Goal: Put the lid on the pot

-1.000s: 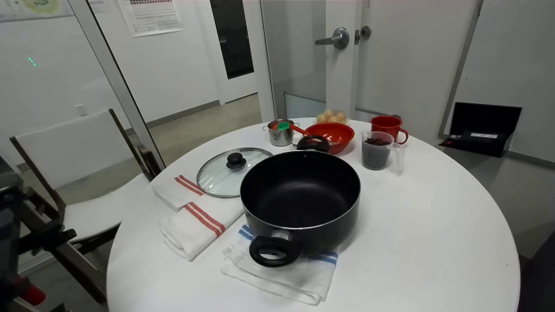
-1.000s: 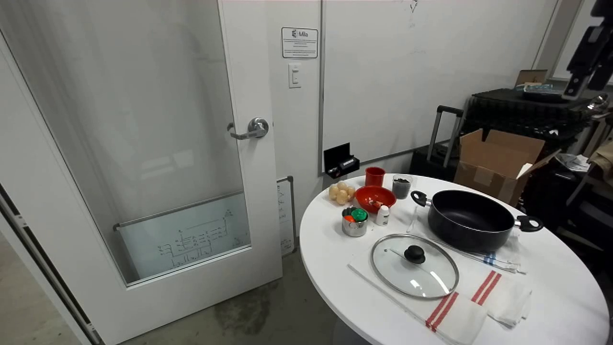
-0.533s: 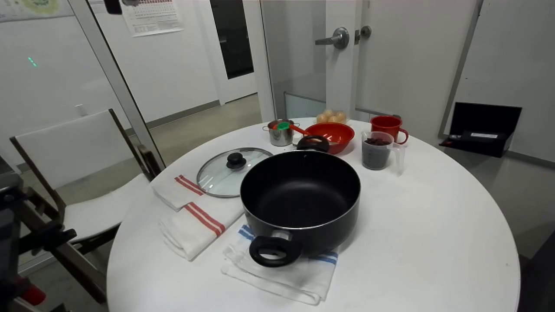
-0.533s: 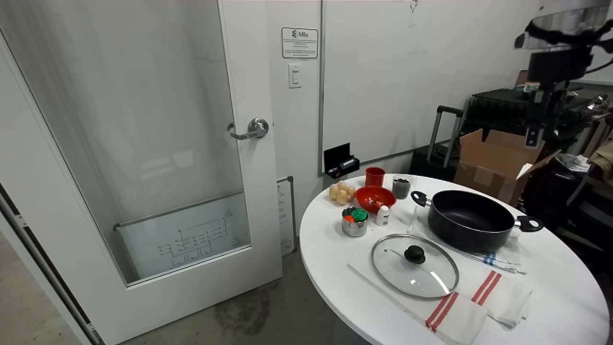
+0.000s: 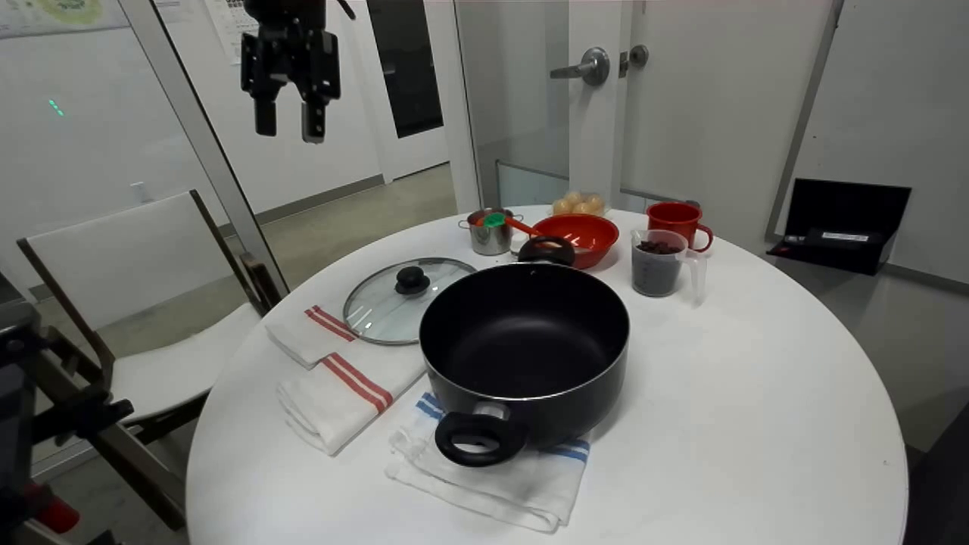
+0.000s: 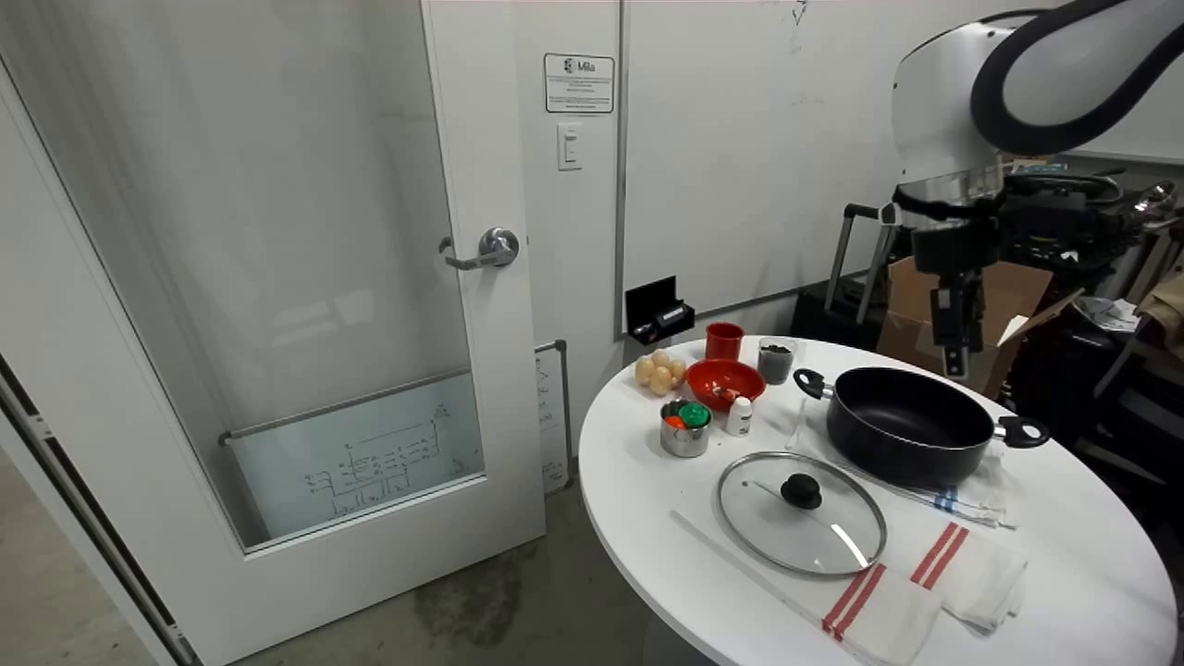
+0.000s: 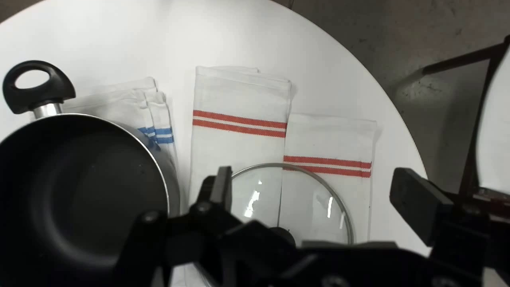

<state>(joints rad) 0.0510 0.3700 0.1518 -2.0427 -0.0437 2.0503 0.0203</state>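
While the end effector (image 5: 289, 136) gapes empty, a skewed descent could miss the lid's (image 5: 395, 311) knob (image 5: 412, 279), left of the pot (image 5: 524, 350).

The black pot (image 7: 81, 191) sits cropped between 8 and 9 o'clock, its loop handle (image 7: 59, 87) at the pot's 11. At the pot's 1 o'clock a blue-striped towel (image 7: 121, 103) lies partly hidden by it. The glass lid (image 7: 299, 203) lies near 5 o'clock over two red-striped towels (image 7: 239, 97), one reaching up to 12, the other to 2. The gripper (image 7: 318, 190) stands at 6 o'clock, its fingers (image 7: 418, 203) wide apart toward 7 and 4, hiding part of the lid and its dark knob (image 7: 286, 232). Past the white table (image 7: 167, 44), floor (image 7: 382, 38) shows at 2 o'clock.
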